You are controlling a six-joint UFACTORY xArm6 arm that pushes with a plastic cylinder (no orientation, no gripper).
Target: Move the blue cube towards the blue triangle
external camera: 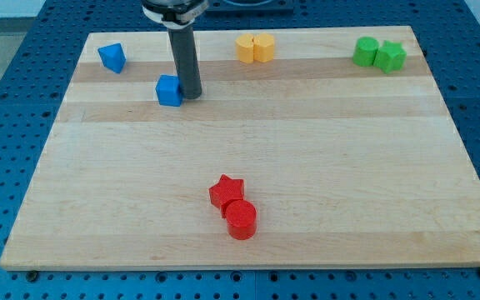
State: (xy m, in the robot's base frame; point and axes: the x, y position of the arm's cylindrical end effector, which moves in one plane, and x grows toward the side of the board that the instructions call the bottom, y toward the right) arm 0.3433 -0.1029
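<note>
The blue cube (169, 90) sits on the wooden board near the view's top left. The blue triangle (112, 57) lies further up and to the left, near the board's top left corner, apart from the cube. My tip (191, 94) rests on the board right beside the cube's right side, touching it or nearly so. The dark rod rises from the tip to the view's top edge.
A yellow pair of blocks (256, 48) sits at the top centre. Two green blocks (379, 54) sit at the top right. A red star (226, 191) and a red cylinder (241, 219) touch each other at the bottom centre. The board (348, 167) lies on a blue perforated table.
</note>
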